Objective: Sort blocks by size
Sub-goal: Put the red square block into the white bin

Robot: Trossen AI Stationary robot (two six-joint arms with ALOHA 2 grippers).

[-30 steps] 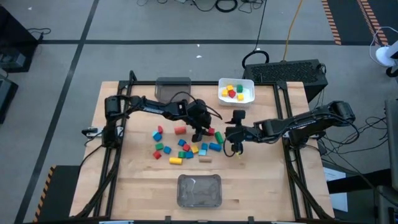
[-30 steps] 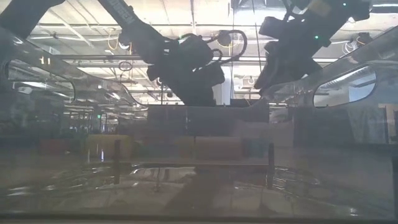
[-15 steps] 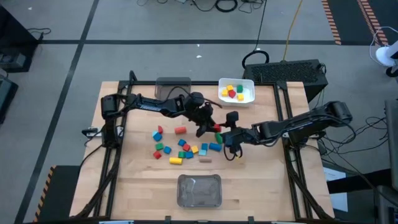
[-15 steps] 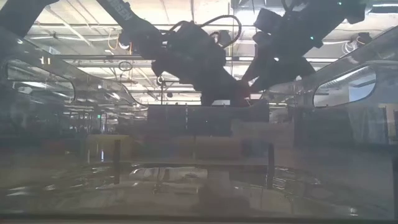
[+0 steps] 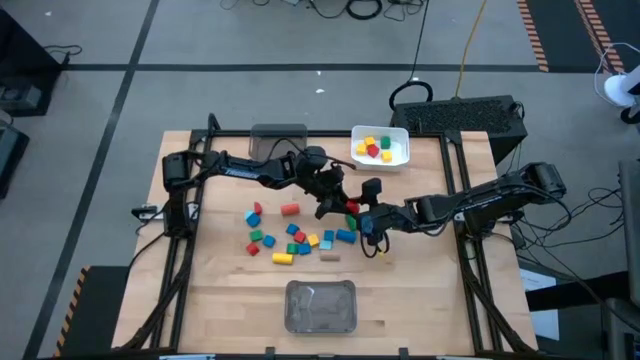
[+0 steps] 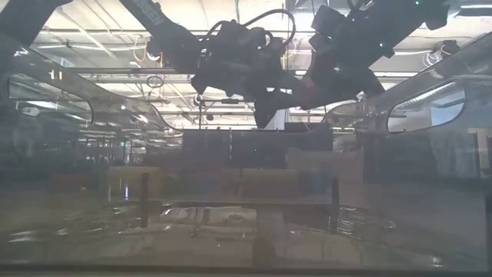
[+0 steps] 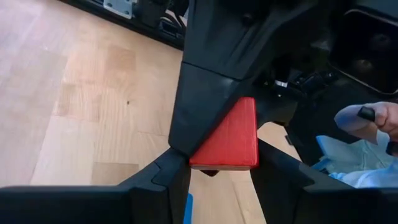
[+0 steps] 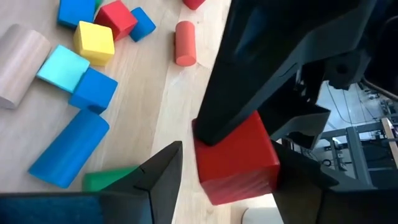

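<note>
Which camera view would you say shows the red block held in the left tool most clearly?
The left wrist view: the red block fills the middle, pinched by the left tool. The right wrist view shows the same block nearly as well, between the open fingers of the right tool. The high view gives only a red speck; the low view hides it.

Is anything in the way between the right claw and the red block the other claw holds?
Nothing visible is in the way. The red wooden cube sits between the left gripper's fingers, and the right gripper's open fingers stand on either side of it with nothing else between.
</note>
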